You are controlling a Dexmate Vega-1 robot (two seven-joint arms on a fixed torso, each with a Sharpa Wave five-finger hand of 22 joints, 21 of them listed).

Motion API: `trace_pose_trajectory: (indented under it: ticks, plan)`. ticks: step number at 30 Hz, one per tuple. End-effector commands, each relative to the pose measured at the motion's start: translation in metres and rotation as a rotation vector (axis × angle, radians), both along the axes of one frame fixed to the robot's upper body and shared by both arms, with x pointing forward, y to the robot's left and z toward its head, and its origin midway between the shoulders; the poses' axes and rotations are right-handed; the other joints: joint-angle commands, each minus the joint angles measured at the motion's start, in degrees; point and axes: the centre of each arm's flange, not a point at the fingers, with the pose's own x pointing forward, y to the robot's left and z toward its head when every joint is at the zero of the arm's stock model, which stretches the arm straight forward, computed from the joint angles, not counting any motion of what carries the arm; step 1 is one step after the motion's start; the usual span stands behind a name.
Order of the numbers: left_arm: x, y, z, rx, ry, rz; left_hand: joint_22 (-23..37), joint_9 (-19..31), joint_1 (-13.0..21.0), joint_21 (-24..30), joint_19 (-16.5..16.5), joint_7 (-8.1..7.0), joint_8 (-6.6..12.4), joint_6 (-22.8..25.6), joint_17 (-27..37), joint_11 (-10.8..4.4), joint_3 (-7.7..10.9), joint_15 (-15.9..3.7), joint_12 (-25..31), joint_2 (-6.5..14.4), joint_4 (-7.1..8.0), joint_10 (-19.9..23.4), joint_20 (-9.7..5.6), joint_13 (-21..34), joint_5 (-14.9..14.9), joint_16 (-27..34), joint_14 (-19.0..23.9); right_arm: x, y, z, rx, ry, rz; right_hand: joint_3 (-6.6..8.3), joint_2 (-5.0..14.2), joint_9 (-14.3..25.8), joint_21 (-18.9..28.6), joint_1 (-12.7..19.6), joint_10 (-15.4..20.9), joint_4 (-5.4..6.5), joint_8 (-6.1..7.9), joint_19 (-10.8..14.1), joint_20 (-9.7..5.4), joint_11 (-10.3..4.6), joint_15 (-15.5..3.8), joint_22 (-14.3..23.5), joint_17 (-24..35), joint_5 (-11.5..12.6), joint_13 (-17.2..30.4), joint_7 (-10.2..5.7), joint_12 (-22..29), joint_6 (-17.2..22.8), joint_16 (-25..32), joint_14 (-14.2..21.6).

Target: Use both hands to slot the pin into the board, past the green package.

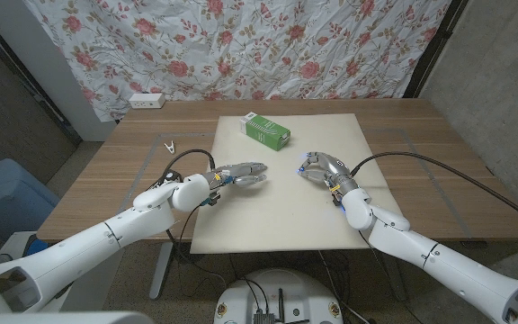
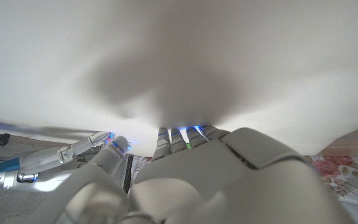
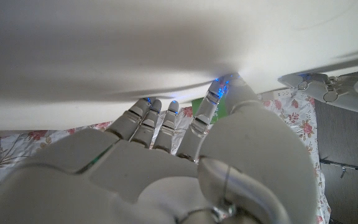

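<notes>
1. Pin (image 1: 169,147): I see a small light clip-like piece on the bare wooden table (image 1: 124,171), left of the board, well apart from both hands.
2. Board (image 1: 281,211): pale, flat, mid-table.
3. Green package (image 1: 266,130): lying near the board's far edge.
4. Left hand (image 1: 239,175): over the board, fingers together, reaching right; I see nothing in them.
5. Right hand (image 1: 320,168): facing it, fingers curled; whether they pinch anything I cannot tell.
6. White power strip (image 1: 146,100): at the far table edge.
</notes>
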Motion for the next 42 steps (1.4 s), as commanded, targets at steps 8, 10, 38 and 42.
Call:
trace_pose_trajectory:
  ticks: [8,10,38,42]
  plan:
    - [0.002,-0.004,0.0,0.004,0.01,-0.008,0.31,0.3,0.59,0.39,0.36,-0.04,0.23,0.8,0.17,-0.09,0.56,-1.12,0.46,6.66,0.14,0.86,-4.77,0.19,0.18,0.32,0.35,0.001,-0.003,0.0,0.007,0.008,-0.004,-0.27,0.41,0.13,0.25,0.21,0.23,0.05,0.15,0.13,0.07,-0.11,-0.63,0.27,0.3,0.35,0.05,-0.17,-0.11,0.88,0.44,-0.03]
    - [0.002,-0.005,0.0,0.004,0.012,-0.01,0.31,0.3,0.59,0.39,0.37,-0.09,0.23,0.81,0.16,-0.12,0.59,-1.08,0.44,6.67,0.13,0.85,-4.73,0.19,0.18,0.32,0.38,0.0,-0.001,0.002,0.006,0.001,0.005,-0.28,0.41,0.12,0.25,0.21,0.17,0.06,0.11,0.14,0.08,-0.11,-0.63,0.27,0.31,0.35,0.06,-0.18,-0.14,0.85,0.44,-0.04]
    - [-0.002,-0.006,-0.005,-0.001,0.016,-0.013,0.3,0.31,0.64,0.38,0.49,0.1,0.23,1.24,0.15,0.08,0.98,-1.02,0.42,6.64,0.06,1.12,-4.58,0.2,0.14,0.27,0.5,-0.008,0.002,0.006,-0.001,-0.017,0.038,-1.07,-1.21,0.11,0.2,1.11,-1.07,-0.5,-2.13,0.03,0.46,0.59,0.03,0.27,0.19,0.2,0.07,-0.25,-0.58,-3.96,0.09,-0.52]
    - [-0.003,-0.006,-0.006,0.0,0.017,-0.012,0.3,0.32,0.64,0.38,0.52,0.12,0.23,1.27,0.15,0.07,1.03,-1.02,0.41,6.64,0.05,1.11,-4.54,0.2,0.13,0.26,0.52,-0.009,0.002,0.006,-0.003,-0.016,0.039,-1.19,-1.47,0.14,0.13,1.29,-1.23,-0.51,-2.34,-0.16,0.6,0.77,0.26,0.27,0.14,0.15,0.07,-0.25,-0.62,-4.46,-0.01,-0.64]
